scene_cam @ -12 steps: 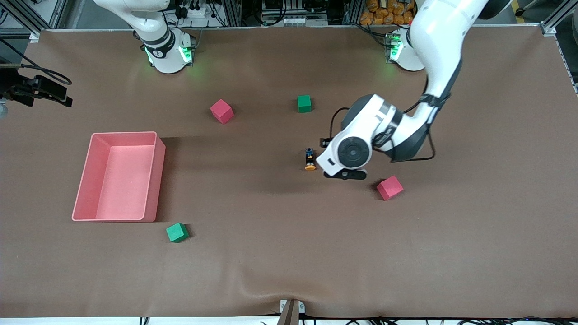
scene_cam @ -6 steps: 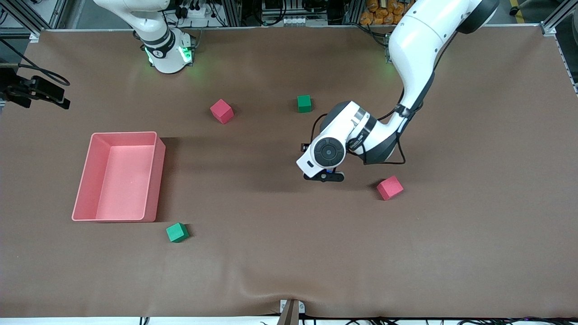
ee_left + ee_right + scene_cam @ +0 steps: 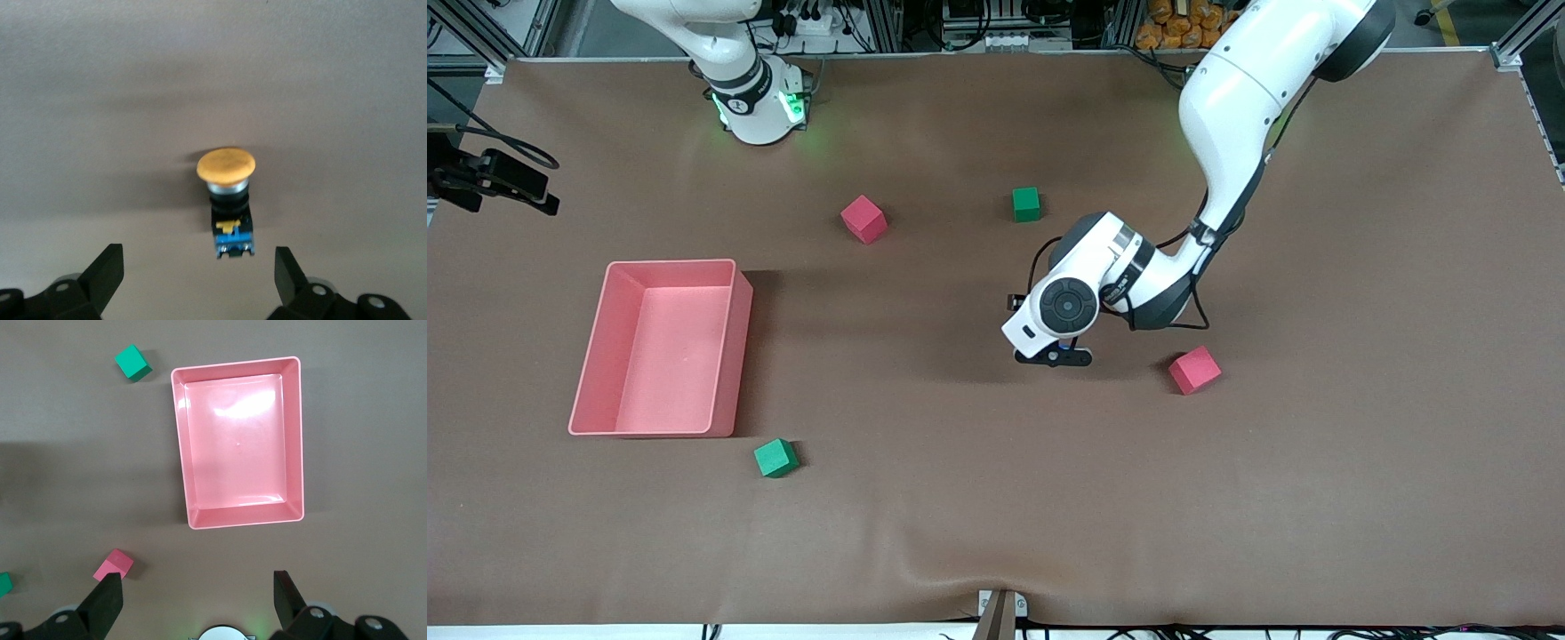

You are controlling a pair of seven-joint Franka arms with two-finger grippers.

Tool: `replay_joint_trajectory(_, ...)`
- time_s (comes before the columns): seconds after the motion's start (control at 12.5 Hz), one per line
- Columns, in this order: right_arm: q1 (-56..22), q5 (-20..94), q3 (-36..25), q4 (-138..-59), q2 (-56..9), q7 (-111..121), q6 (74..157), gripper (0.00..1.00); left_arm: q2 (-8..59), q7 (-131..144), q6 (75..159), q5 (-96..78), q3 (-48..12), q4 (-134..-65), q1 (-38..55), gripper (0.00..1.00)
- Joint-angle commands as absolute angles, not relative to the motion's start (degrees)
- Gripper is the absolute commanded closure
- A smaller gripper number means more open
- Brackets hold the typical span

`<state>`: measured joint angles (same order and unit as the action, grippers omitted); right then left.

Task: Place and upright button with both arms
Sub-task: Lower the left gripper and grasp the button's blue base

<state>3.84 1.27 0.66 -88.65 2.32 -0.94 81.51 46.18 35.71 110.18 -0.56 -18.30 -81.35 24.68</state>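
Observation:
The button point(image 3: 229, 200) lies on its side on the brown table, with its orange cap, black body and blue end showing in the left wrist view. In the front view it is hidden under the left arm's hand. My left gripper point(image 3: 198, 277) is open and hangs over the button, whose blue end sits just ahead of the gap between the fingers. In the front view the left gripper point(image 3: 1052, 356) is over the table's middle. My right gripper point(image 3: 197, 600) is open and empty, high over the table near its own base; it is at the left edge of the front view.
A pink tray point(image 3: 671, 264) stands toward the right arm's end and shows empty in the right wrist view point(image 3: 237, 520). Pink cubes point(image 3: 863, 218) point(image 3: 1194, 369) and green cubes point(image 3: 1026, 204) point(image 3: 775, 458) are scattered about. One pink cube is close beside the left hand.
The left arm has moved toward the right arm's end of the table, coming over the button and covering it in the front view. The cubes and tray have not moved.

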Motion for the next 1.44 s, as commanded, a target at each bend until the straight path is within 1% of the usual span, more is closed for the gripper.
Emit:
replay_joint_trajectory(0.0,4.30,0.44,1.05,-87.89,2.02,-1.76,81.47,0.00,47.98,37.44,111.88,-1.05,-18.02,-79.72,25.75,0.00)
replay_joint_trajectory(0.24,4.39,0.27,1.05,-87.72,2.02,-1.76,81.47,0.00,48.60,39.64,111.97,-0.79,-17.93,-79.89,27.07,0.00)
replay_joint_trajectory(0.4,4.57,-0.17,0.97,-87.19,2.11,-1.76,81.48,0.00,48.69,40.16,111.97,-0.79,-17.93,-80.07,27.59,0.05)
replay_joint_trajectory(0.64,4.57,-1.14,0.97,-87.10,2.37,-1.76,81.12,0.00,49.22,40.08,113.11,-0.44,-17.84,-80.24,27.69,0.08)
replay_joint_trajectory(0.8,4.22,-1.14,1.14,-85.53,2.37,-1.76,81.39,0.00,49.31,39.99,113.20,-0.26,-17.75,-80.42,27.60,0.10)
replay_joint_trajectory(1.2,3.60,-0.97,1.32,-85.34,2.11,-1.67,81.21,0.00,50.53,39.90,113.20,-0.26,-17.67,-80.51,27.60,0.19)
replay_joint_trajectory(1.36,4.04,-1.14,1.06,-85.34,2.20,-1.32,80.95,0.00,50.54,39.82,113.20,-0.26,-17.67,-80.51,27.60,0.26)
